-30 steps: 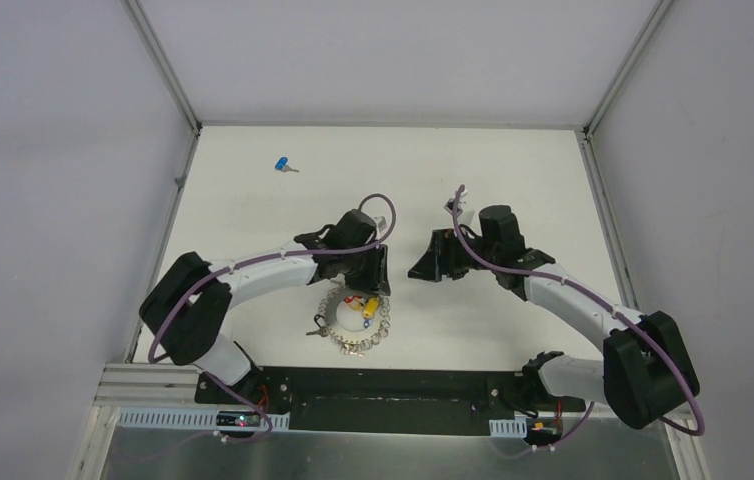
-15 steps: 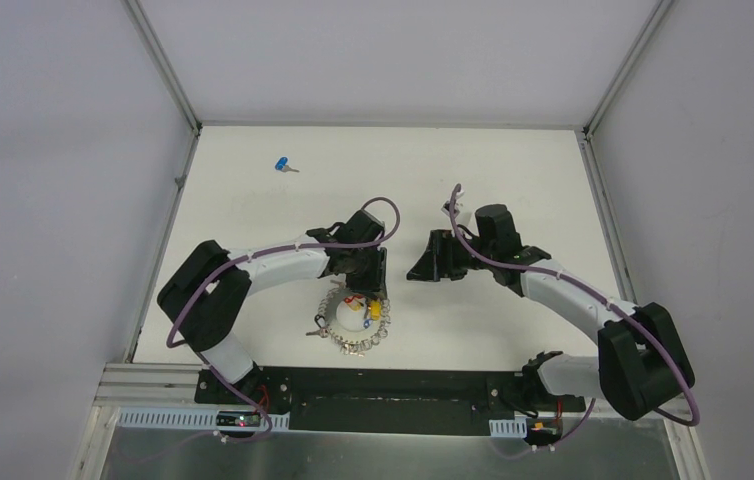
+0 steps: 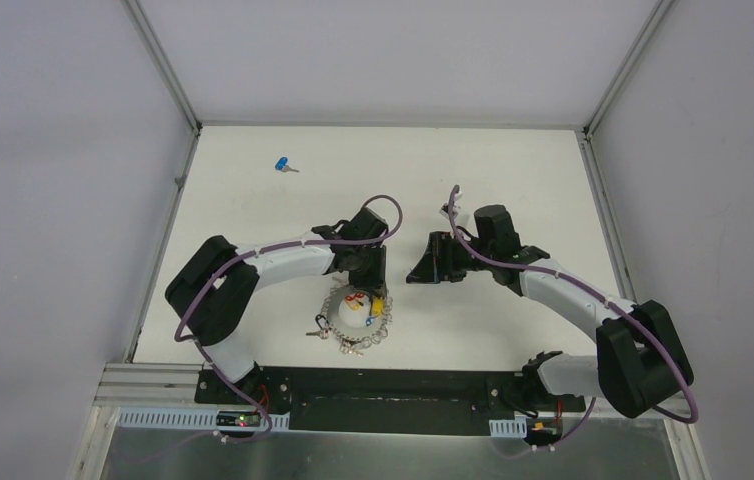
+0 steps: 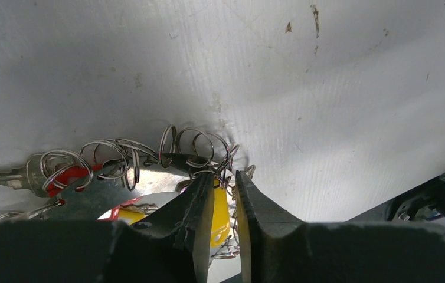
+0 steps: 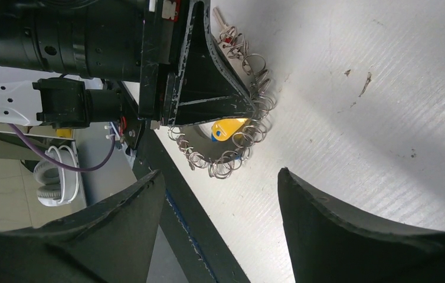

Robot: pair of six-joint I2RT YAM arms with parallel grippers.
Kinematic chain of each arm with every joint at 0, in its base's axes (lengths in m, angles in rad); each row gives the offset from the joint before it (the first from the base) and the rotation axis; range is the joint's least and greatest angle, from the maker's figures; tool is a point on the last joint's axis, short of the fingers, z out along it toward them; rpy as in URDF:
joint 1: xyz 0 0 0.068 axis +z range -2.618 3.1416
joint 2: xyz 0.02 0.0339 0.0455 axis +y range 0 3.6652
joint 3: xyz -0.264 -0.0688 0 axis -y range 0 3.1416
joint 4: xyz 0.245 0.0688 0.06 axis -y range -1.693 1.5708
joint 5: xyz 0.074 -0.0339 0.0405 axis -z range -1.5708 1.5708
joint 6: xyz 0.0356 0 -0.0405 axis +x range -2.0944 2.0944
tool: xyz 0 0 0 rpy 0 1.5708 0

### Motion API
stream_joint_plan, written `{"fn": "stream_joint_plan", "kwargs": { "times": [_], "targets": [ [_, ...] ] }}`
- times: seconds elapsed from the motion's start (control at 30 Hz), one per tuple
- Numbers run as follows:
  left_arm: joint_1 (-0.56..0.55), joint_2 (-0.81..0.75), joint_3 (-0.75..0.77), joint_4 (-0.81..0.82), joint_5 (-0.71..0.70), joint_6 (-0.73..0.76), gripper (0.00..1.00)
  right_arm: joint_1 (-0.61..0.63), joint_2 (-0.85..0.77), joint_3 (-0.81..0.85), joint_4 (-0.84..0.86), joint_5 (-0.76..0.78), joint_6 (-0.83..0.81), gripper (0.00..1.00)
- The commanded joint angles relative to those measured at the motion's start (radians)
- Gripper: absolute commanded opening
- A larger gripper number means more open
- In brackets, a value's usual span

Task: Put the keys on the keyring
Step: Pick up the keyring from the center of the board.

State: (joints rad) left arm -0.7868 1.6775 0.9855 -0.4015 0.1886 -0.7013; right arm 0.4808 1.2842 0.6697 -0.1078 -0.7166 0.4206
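my left pincer (image 4: 225,177) is down over the keyring (image 4: 179,158), with its tips at the arc of the ring where the small wire loops bunch up. the jaws stand with only a narrow slit between them. the yellow-headed key (image 4: 220,212) shows in that slit and behind one finger. i cannot tell whether the fingers pinch it or only straddle it (the finger hides half of the head). a red-headed key (image 4: 69,175) sits on the ring well off to one side of these tips. the ring itself lies flat on the white table (image 3: 513,180).

my right pincer (image 5: 220,172) hovers beside the left one without touching it, jaws spread wide with nothing held, facing the ring.

the blue-headed key (image 3: 282,164) lies alone on the table, well apart from both pincers, out beyond the left one.
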Motion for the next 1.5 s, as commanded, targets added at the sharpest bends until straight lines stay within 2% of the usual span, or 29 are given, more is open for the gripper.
{"fn": "stream_joint_plan", "kwargs": {
  "times": [0.0,0.07,0.1,0.13,0.3,0.43,0.6,0.8,0.9,1.07,1.27,1.47],
  "targets": [
    [-0.012,0.043,0.016,-0.017,-0.033,-0.006,0.2,-0.005,-0.003,0.044,0.017,-0.024,0.001,0.72],
    [-0.012,0.03,0.016,-0.019,-0.042,0.002,0.1,-0.005,-0.009,0.043,0.015,-0.02,0.0,0.72],
    [-0.012,0.023,0.014,-0.021,-0.046,0.007,0.01,-0.005,-0.013,0.043,0.016,-0.017,-0.002,0.72],
    [-0.012,0.014,0.013,-0.02,-0.049,0.016,0.0,-0.005,-0.02,0.04,0.015,-0.013,-0.003,0.73],
    [-0.017,-0.052,0.004,-0.003,-0.053,0.088,0.0,-0.005,-0.066,0.026,0.047,0.002,-0.017,0.73],
    [-0.021,-0.162,-0.056,0.092,-0.029,0.15,0.0,-0.005,-0.113,-0.006,0.103,0.006,-0.024,0.73],
    [-0.021,-0.323,-0.194,0.27,0.032,0.207,0.0,-0.005,-0.148,-0.064,0.264,-0.119,-0.052,0.7],
    [-0.022,-0.429,-0.305,0.392,0.121,0.284,0.0,0.028,-0.157,-0.111,0.407,-0.265,-0.159,0.66],
    [-0.023,-0.493,-0.346,0.446,0.155,0.324,0.0,0.064,-0.168,-0.105,0.413,-0.311,-0.25,0.63],
    [-0.025,-0.633,-0.425,0.542,0.203,0.407,0.0,0.119,-0.182,-0.098,0.41,-0.359,-0.374,0.47],
    [-0.031,-0.771,-0.509,0.615,0.244,0.48,0.0,0.179,-0.188,-0.102,0.394,-0.329,-0.46,0.44],
    [-0.036,-0.843,-0.556,0.647,0.273,0.496,0.0,0.25,-0.193,-0.081,0.365,-0.265,-0.538,0.41]
  ]
}}
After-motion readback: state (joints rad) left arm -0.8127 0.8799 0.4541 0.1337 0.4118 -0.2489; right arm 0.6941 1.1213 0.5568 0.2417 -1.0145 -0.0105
